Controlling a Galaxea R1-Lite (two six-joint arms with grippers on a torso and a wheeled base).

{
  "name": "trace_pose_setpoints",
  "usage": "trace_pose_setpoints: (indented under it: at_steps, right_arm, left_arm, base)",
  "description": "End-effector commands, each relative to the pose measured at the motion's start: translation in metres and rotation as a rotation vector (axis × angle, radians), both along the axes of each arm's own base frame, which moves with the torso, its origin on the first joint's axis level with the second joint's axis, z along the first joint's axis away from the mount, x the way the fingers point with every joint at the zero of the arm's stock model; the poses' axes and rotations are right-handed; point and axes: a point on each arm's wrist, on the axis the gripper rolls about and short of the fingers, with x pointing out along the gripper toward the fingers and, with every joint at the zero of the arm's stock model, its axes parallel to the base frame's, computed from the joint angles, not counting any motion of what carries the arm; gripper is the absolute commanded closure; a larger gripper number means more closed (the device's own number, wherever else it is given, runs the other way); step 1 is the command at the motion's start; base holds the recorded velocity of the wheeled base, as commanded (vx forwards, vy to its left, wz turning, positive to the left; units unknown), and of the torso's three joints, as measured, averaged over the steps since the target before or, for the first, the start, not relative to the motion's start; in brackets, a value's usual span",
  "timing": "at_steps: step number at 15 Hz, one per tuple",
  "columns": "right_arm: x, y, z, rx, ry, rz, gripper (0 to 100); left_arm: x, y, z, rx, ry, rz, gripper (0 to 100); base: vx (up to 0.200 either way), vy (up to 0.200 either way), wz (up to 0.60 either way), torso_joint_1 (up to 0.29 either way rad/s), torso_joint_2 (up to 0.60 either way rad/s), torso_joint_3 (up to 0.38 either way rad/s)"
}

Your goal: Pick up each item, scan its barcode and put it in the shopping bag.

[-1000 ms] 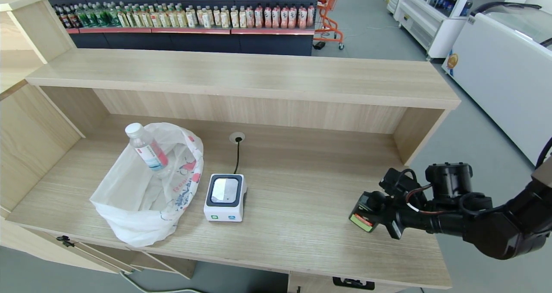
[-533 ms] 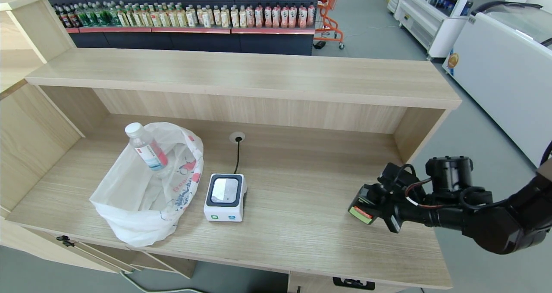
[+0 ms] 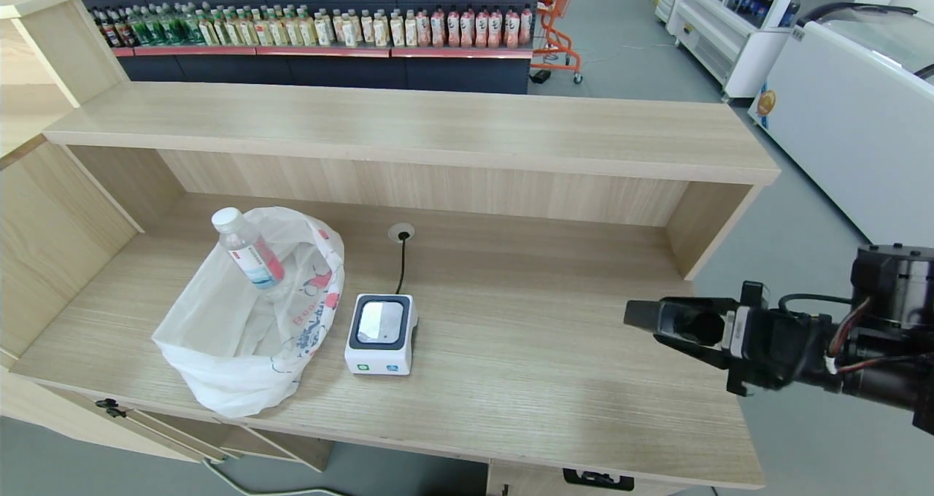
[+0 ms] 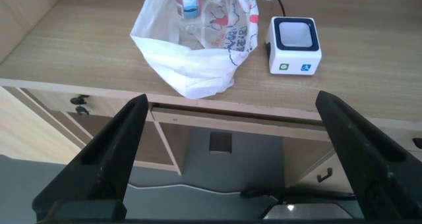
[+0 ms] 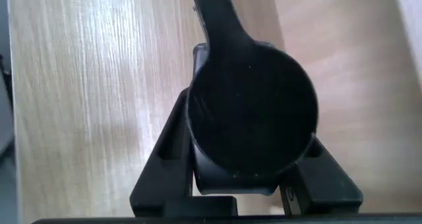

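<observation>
Two things sit on the worktop (image 3: 547,365) in the head view: a white shopping bag (image 3: 241,350) and a scanner (image 3: 381,333), the bag just beside the scanner at its 9 o'clock. A clear bottle (image 3: 248,255) stands tilted inside the bag, its cap leaning toward 11 o'clock. A black cable (image 3: 400,266) runs from the scanner toward 12 o'clock into a round hole in the worktop. Well apart, at 3 o'clock from the scanner, the right tool (image 3: 649,323) hangs over the worktop's end, pointing toward 9 o'clock and clamped on a black round item (image 3: 689,327). In the left wrist view, the left tool (image 4: 232,104) hangs off the worktop's near edge, its fingers (image 4: 112,158) wide apart; beyond them lie the bag with the bottle and the scanner beside it. In the right wrist view, the black round item sits gripped between the right tool's fingers, above the worktop's wood grain
</observation>
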Motion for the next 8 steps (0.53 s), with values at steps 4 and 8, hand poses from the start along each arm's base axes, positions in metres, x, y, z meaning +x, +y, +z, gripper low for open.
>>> trace_pose_setpoints:
  at_steps: [4, 8]
  right_arm:
    - [-0.007, 0.018, -0.018, -0.325, -0.416, 0.46, 100]
    - [-0.002, 0.057, -0.053, -0.464, -0.622, 0.754, 100]
  left_arm:
    - [0.0, 0.0, 0.0, 0.0, -0.001, 0.001, 0]
    - [0.0, 0.0, 0.0, 0.0, -0.001, 0.001, 0]
  base:
    - [0.0, 0.0, 0.0, 0.0, 0.0, 0.0]
    - [0.0, 0.0, 0.0, 0.0, 0.0, 0.0]
